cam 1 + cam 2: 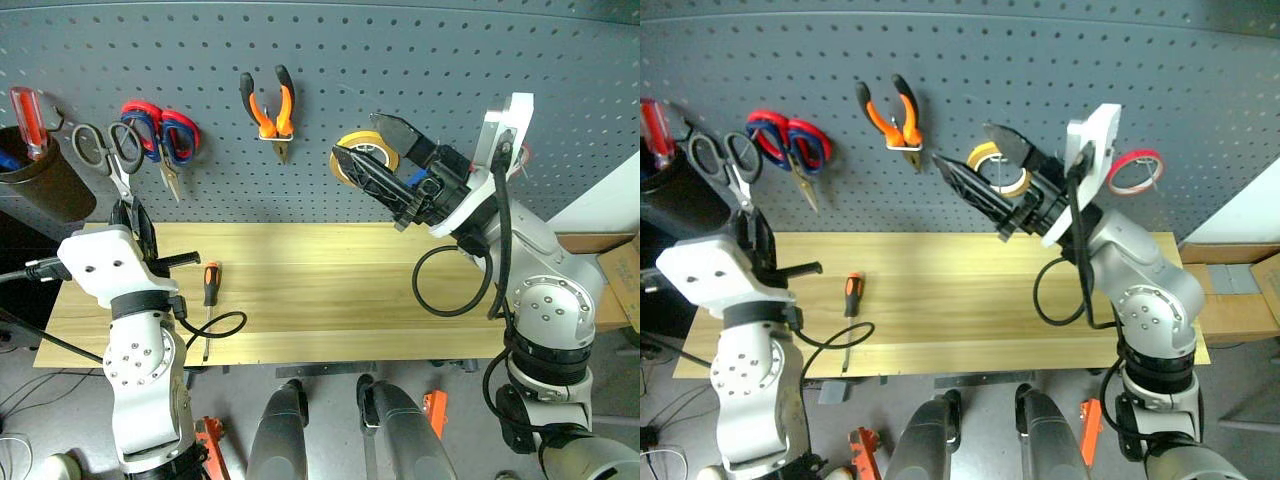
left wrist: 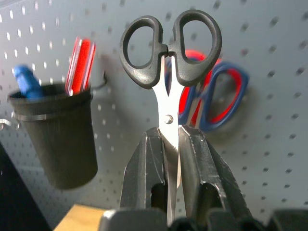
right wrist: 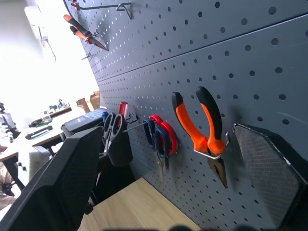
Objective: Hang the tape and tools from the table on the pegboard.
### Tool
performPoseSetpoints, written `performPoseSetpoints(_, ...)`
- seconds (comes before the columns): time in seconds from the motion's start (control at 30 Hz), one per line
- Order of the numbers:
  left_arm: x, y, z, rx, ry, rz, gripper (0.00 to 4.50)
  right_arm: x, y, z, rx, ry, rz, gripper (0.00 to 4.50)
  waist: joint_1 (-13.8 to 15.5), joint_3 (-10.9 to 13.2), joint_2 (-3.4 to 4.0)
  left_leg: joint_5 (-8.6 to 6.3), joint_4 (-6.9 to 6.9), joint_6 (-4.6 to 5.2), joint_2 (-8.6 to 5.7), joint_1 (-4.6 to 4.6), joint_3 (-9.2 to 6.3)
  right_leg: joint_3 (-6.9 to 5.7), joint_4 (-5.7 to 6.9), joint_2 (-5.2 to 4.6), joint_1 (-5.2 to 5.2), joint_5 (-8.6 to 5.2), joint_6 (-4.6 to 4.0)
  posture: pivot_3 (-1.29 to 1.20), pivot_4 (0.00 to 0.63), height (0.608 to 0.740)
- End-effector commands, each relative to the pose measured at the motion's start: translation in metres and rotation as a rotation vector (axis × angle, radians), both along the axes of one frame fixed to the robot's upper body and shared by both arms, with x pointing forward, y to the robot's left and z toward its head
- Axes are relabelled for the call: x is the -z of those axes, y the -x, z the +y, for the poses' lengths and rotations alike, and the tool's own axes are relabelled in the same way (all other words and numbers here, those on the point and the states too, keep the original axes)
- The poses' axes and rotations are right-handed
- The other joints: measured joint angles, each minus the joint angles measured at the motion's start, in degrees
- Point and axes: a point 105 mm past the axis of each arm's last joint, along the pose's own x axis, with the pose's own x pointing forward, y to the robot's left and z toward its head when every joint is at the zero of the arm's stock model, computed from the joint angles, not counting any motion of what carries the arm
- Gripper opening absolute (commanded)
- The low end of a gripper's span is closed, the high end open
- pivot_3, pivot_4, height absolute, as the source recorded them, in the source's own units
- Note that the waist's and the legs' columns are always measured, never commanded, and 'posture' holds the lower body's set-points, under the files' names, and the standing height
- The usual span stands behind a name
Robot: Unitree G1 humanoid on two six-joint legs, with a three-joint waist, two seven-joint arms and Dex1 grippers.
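left gripper (image 2: 172, 144) clamps black scissors (image 2: 169, 57) by blades, handles up near pegboard (image 1: 400, 60); thread one loop squarely over free hook. right gripper (image 1: 385, 160) open, empty.

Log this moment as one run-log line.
left end effector: shut on black scissors | right end effector: open | screwdriver: on table

From my head cameras the light is even and fairly bright; the pegboard (image 1: 400, 60) reads clean, and the table (image 1: 330, 290) shows soft, faint shadows near the screwdriver (image 1: 209, 300). Straight edges bow towards the frame borders. On my left wrist feed the black scissors (image 2: 168, 57) are sharp, the hanging items behind them blurred. My right wrist feed blows out white at the far end.
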Motion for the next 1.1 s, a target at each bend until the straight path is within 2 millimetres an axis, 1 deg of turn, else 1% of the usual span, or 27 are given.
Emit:
performPoseSetpoints(0.03, -0.005, -0.002, 0.001, 0.029, 0.013, -0.035, 0.08, -0.008, 0.005, 0.0, 0.003, -0.013, -0.043, 4.5, 0.01, 0.0, 0.0, 0.0, 0.02, 0.0, 0.0, 0.0, -0.02, -0.01, 0.0, 0.0, 0.01, 0.0, 0.0, 0.15, 0.313, 0.74)
performPoseSetpoints(0.27, 0.002, -0.017, -0.008, 0.126, 0.026, -0.001, 0.08, -0.008, 0.005, 0.0, 0.013, -0.009, -0.041, 4.5, 0.01, -0.02, -0.03, 0.0, 0.04, 0.0, -0.01, -0.01, -0.07, -0.06, 0.0, 0.0, 0.03, 0.02, -0.03, 0.15, 0.311, 0.74)
performPoseSetpoints(0.53, 0.001, -0.017, -0.007, 0.126, 0.019, -0.004, 0.08, -0.006, 0.005, 0.0, 0.019, -0.004, -0.039, 4.5, -0.01, -0.03, -0.04, 0.01, 0.06, 0.0, 0.0, -0.01, -0.11, -0.09, 0.01, -0.01, 0.05, 0.17, -0.27, 0.15, 0.312, 0.74)
performPoseSetpoints(0.7, 0.004, -0.012, -0.008, 0.115, 0.022, 0.004, 0.08, -0.006, 0.005, 0.0, 0.018, 0.001, -0.044, 4.5, -0.02, -0.03, -0.03, 0.01, 0.08, 0.0, 0.0, -0.01, -0.11, -0.09, 0.02, -0.01, 0.06, 0.17, -0.27, 0.15, 0.312, 0.74)
performPoseSetpoints(0.77, 0.007, -0.009, -0.012, 0.124, 0.028, 0.015, 0.08, -0.006, 0.006, 0.0, 0.018, 0.003, -0.044, 4.5, -0.04, -0.04, -0.03, 0.01, 0.08, 0.0, 0.0, -0.01, -0.11, -0.09, 0.01, -0.01, 0.06, 0.17, -0.28, 0.15, 0.312, 0.74)
performPoseSetpoints(0.93, 0.017, -0.002, -0.03, 0.162, 0.057, 0.045, 0.08, -0.005, 0.005, 0.001, 0.019, 0.005, -0.043, 4.5, -0.01, -0.04, -0.03, 0.01, 0.1, 0.0, -0.01, -0.01, -0.12, -0.1, 0.02, -0.02, 0.07, 0.17, -0.27, 0.14, 0.315, 0.74)
performPoseSetpoints(1.0, 0.02, 0.004, -0.039, 0.181, 0.061, 0.057, 0.08, -0.005, 0.006, 0.001, 0.018, 0.007, -0.045, 4.5, -0.01, -0.05, -0.04, 0.01, 0.14, 0.0, -0.01, -0.01, -0.14, -0.11, 0.04, -0.02, 0.08, 0.17, -0.27, 0.14, 0.311, 0.74)
performPoseSetpoints(1.03, 0.021, 0.006, -0.042, 0.183, 0.064, 0.059, 0.08, -0.005, 0.006, 0.0, 0.019, 0.007, -0.046, 4.5, -0.04, -0.05, -0.04, 0.01, 0.15, 0.0, -0.01, -0.01, -0.13, -0.1, 0.05, -0.02, 0.09, 0.17, -0.26, 0.14, 0.31, 0.74)
performPoseSetpoints(1.1, 0.015, 0.012, -0.046, 0.176, 0.047, 0.04, 0.08, -0.005, 0.005, 0.0, 0.021, 0.009, -0.046, 4.5, -0.04, -0.05, -0.04, 0.01, 0.17, 0.0, -0.01, -0.01, -0.13, -0.1, 0.06, -0.02, 0.09, 0.16, -0.25, 0.14, 0.311, 0.74)
